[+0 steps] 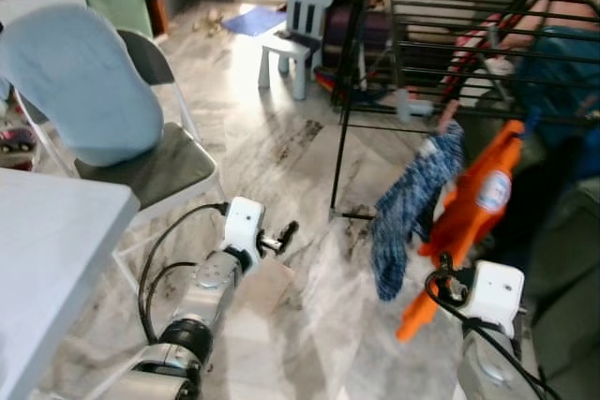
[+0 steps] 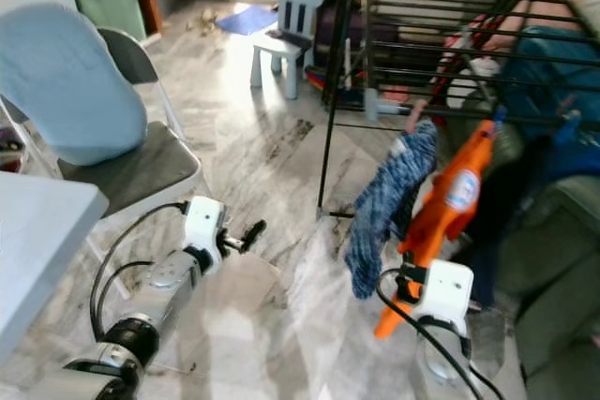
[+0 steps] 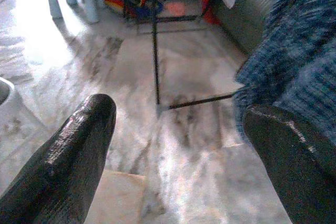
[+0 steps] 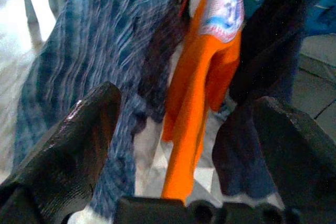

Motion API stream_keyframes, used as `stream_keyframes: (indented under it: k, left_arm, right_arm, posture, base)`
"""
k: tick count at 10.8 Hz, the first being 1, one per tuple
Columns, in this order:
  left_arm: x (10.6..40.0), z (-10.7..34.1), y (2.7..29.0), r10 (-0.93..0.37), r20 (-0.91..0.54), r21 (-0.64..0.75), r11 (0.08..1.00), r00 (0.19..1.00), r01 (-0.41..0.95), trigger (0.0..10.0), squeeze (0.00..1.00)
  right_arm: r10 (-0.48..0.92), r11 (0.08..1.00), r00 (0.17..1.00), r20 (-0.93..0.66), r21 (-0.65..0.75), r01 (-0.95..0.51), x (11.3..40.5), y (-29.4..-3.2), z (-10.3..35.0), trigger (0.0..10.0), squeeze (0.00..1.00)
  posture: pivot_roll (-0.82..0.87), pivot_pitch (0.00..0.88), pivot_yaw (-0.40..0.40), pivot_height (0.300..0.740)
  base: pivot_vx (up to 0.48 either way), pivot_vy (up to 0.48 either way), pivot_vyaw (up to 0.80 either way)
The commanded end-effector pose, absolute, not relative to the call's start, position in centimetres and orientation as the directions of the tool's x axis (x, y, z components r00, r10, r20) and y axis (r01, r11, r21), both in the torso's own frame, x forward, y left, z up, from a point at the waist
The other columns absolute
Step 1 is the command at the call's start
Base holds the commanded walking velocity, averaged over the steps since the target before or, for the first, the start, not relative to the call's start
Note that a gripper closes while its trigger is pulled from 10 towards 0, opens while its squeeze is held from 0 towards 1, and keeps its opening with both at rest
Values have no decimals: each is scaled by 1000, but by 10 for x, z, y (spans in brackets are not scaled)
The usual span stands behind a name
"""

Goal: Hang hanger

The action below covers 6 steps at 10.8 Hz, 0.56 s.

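Clutter first: grey folding chair (image 1: 164, 170) at the robot's left with a light-blue cushion (image 1: 80, 81) leaning on its backrest, corner of a pale table (image 1: 52, 250) nearest the left edge, small light-blue kid's chair (image 1: 302, 8) further back on the marble floor (image 1: 272, 138). Dark sofa (image 2: 553, 259) on the right, partly behind the hanging clothes.

Black metal drying rack (image 1: 450, 35) stands ahead and right; one thin leg (image 3: 155, 56) drops to the floor with a crossbar at its foot, directly ahead of the left gripper (image 3: 178, 145). Hanging off the rack's near edge, side by side: blue knit garment (image 1: 412, 203), orange shirt (image 1: 469, 213) with a round white-blue print, dark navy garment (image 4: 262, 103) to its right. Hangers themselves are too blurred to make out; only a hint of something pale at the top of the blue knit where it meets the rack bar.

Left gripper is well above the floor, between the folding chair and the rack leg, fingers spread apart, nothing between them. Blue knit hangs near its right finger (image 3: 289, 150), not touching.

Right gripper (image 4: 189, 129) sits in front of the clothes, pointed nearly level at them, fingers wide apart and empty; the orange shirt hangs in line with the gap, blue knit and navy piece to either side.
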<state>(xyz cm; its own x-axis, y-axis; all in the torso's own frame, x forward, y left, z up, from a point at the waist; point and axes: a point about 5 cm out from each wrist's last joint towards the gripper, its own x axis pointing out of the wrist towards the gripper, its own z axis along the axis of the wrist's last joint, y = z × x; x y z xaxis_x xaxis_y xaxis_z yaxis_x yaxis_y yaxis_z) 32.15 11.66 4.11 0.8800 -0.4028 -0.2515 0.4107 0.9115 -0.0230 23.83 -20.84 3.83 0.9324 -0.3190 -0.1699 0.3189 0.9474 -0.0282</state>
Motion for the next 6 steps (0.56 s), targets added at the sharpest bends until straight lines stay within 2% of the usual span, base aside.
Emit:
stream_keyframes:
  k: [1, 5, 6]
  left_arm:
    - [324, 46, 103, -447, -234, -27, 891, 864, 454, 10000, 0]
    - [324, 45, 102, -448, -239, -31, 890, 861, 454, 10000, 0]
    - [324, 45, 102, -447, -243, -38, 891, 861, 452, 10000, 0]
  right_arm:
    - [-352, 936, 919, -177, -48, 349, 233, -220, 36, 10000, 0]
    - [-381, 924, 910, -165, -65, 376, 233, -223, 37, 10000, 0]
    - [-379, 925, 910, -168, -62, 374, 233, -223, 37, 10000, 0]
  posture:
    - [-1, 0, -24, 740]
    - [1, 0, -24, 740]
    - [-1, 0, -23, 740]
  base:
    - [480, 0, 0]
    - [477, 0, 0]
    - [0, 0, 0]
